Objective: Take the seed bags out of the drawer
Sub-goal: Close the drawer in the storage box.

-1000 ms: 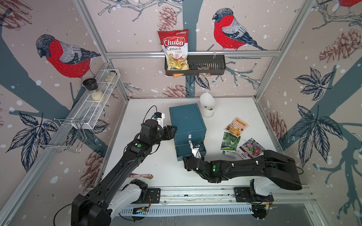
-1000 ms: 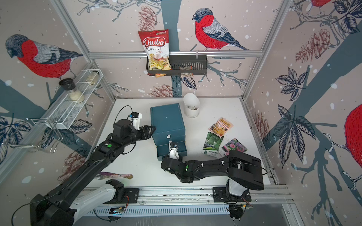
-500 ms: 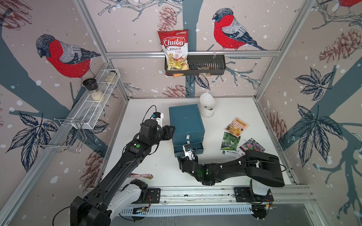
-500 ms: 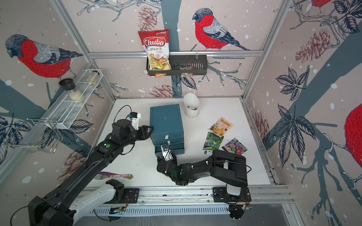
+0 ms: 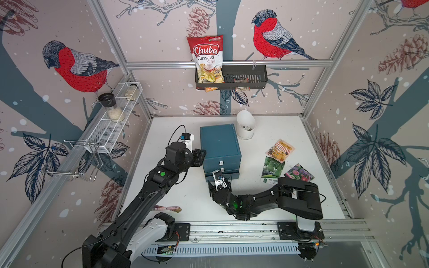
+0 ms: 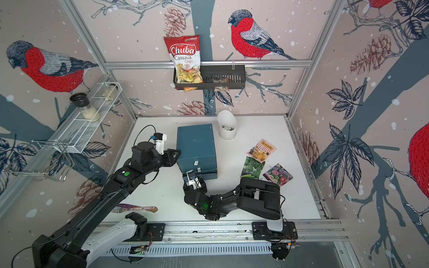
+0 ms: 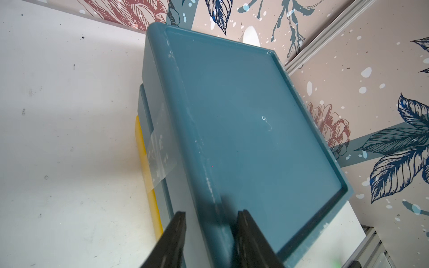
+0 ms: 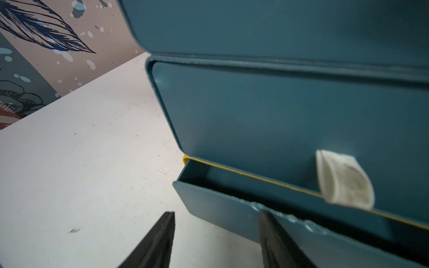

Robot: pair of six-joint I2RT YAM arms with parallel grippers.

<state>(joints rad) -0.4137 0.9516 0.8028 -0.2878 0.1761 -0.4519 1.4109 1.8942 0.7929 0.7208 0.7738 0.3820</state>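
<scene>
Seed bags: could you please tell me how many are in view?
3, on the table beside the blue drawer unit: orange-yellow bag farthest back, green bag in front of it, purple-pink bag beside the green. The drawer hides most of its inside; more may be there.

- Your bottom drawer (image 8: 232, 208) is open only by a narrow slit; the cabinet (image 5: 219, 141) above covers the rest.
- You have bare worktop (image 5: 192, 199) in front of the cabinet.
- Three seed bags (image 5: 279, 150) lie on the worktop to its right; a white cup (image 5: 245, 126) stands by its back right corner.

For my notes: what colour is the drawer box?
Dark teal; the drawer box shows best in the left wrist view.
</scene>
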